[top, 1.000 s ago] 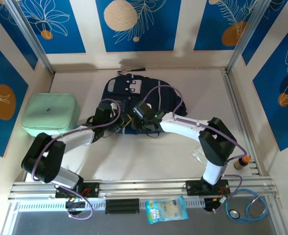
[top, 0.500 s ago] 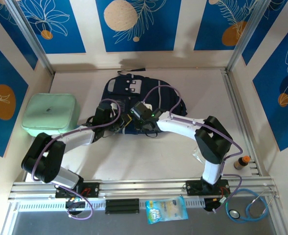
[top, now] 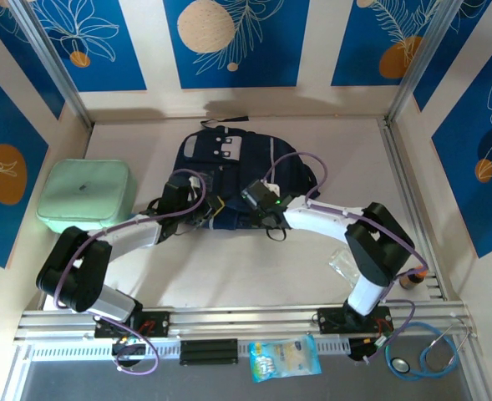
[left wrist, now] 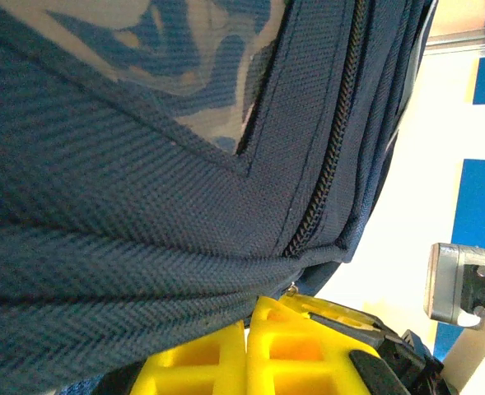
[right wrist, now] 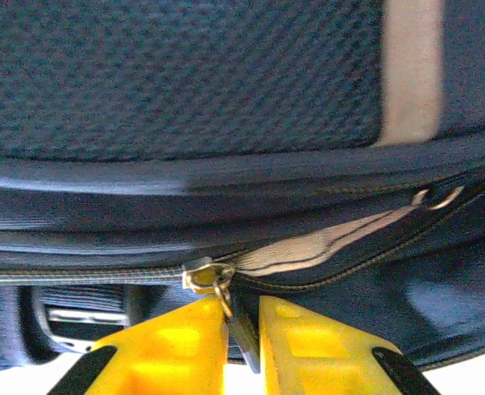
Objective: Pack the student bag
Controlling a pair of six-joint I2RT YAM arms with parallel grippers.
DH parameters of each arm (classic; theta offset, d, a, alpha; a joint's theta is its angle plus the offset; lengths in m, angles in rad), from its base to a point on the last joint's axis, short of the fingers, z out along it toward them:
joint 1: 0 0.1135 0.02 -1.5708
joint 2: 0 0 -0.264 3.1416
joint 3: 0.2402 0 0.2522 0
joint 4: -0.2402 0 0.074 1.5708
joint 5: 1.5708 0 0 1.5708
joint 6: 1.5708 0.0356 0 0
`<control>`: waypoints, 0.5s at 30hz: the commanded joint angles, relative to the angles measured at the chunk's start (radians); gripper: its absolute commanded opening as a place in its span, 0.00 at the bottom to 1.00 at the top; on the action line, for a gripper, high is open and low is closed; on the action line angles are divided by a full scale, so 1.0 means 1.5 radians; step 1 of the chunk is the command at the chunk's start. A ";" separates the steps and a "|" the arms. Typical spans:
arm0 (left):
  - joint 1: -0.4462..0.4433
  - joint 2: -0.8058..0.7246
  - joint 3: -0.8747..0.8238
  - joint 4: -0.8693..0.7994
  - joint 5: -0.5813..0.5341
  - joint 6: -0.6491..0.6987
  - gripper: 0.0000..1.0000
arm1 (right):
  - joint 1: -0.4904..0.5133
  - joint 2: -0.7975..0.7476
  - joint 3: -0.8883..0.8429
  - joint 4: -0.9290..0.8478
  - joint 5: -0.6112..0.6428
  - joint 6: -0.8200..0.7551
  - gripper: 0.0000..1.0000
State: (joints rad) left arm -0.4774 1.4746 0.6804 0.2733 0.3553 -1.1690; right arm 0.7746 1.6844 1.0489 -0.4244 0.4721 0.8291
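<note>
Navy woven student bag (top: 239, 174) — right claw (right wrist: 244, 317) closing on zipper pull (right wrist: 219, 290), left claw (left wrist: 247, 319) closed.

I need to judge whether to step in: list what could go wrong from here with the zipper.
1. The right gripper is closing on only the thin zipper pull; it could slip out under tension.
2. The left gripper seems to pinch just a fold of the student bag; if that slips, the bag may drag along instead of opening.

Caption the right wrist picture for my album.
Right arm's yellow jaws close in on the zipper pull of the navy student bag.
</note>
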 commanded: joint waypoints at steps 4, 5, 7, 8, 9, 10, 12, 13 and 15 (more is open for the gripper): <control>0.012 -0.018 0.010 0.005 -0.006 0.024 0.00 | -0.008 -0.017 -0.002 0.035 -0.050 -0.117 0.19; 0.013 -0.017 0.011 0.006 -0.004 0.023 0.00 | -0.008 -0.011 0.004 0.035 -0.053 -0.122 0.20; 0.013 -0.017 0.013 0.005 -0.004 0.024 0.00 | -0.011 0.000 0.015 0.036 -0.063 -0.132 0.22; 0.013 -0.018 0.013 0.004 -0.005 0.024 0.00 | -0.014 0.005 0.017 0.036 -0.070 -0.135 0.23; 0.013 -0.018 0.013 0.003 -0.005 0.025 0.00 | -0.015 0.012 0.019 0.034 -0.073 -0.137 0.23; 0.013 -0.018 0.014 0.001 -0.005 0.026 0.00 | -0.016 0.016 0.021 0.031 -0.073 -0.137 0.23; 0.013 -0.019 0.013 -0.001 -0.005 0.028 0.00 | -0.017 0.025 0.021 0.025 -0.071 -0.133 0.23; 0.014 -0.020 0.012 -0.001 -0.006 0.028 0.00 | -0.017 0.027 0.020 0.020 -0.067 -0.130 0.23; 0.015 -0.021 0.009 -0.002 -0.008 0.029 0.00 | -0.018 0.030 0.018 0.009 -0.053 -0.119 0.20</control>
State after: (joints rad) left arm -0.4713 1.4738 0.6804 0.2680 0.3580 -1.1614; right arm 0.7528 1.7119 1.0584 -0.3828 0.3920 0.6544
